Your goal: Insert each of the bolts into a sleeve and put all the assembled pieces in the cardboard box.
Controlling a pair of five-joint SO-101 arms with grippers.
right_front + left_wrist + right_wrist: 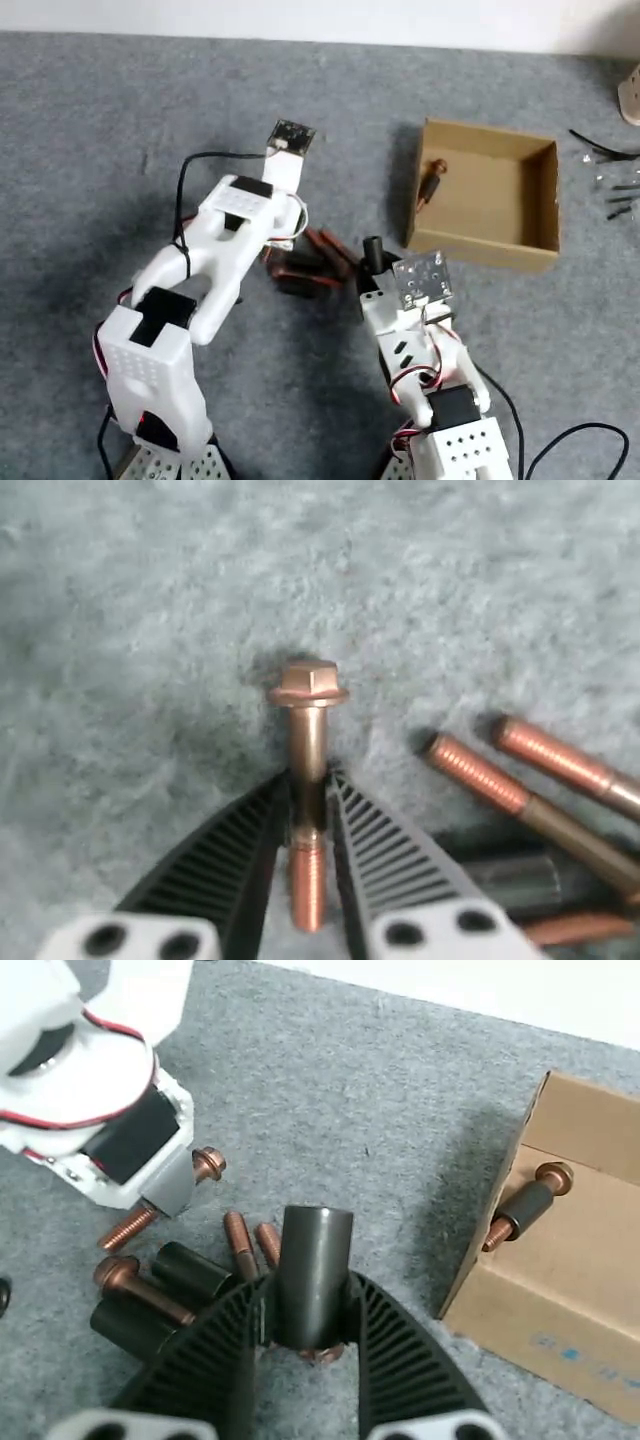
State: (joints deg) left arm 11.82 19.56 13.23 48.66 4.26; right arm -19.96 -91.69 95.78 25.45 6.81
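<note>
My left gripper [308, 780] is shut on the shaft of a copper bolt [307, 695], held just over the grey carpet, head pointing away. My right gripper [308, 1290] is shut on a black sleeve [313, 1260], upright and open end up, also seen as the sleeve [372, 252] in the high view between the pile and the box. The left arm's held bolt [207, 1164] hangs a short way from that sleeve. Loose bolts [478, 774] and sleeves [190, 1272] lie in a pile between the two grippers. The cardboard box [480, 248] holds one assembled piece [430, 186].
The box's near wall [540, 1290] stands close to the right of my right gripper. Small dark screws and a cable [612, 190] lie at the table's far right. Open carpet stretches left of and behind the left arm [235, 225].
</note>
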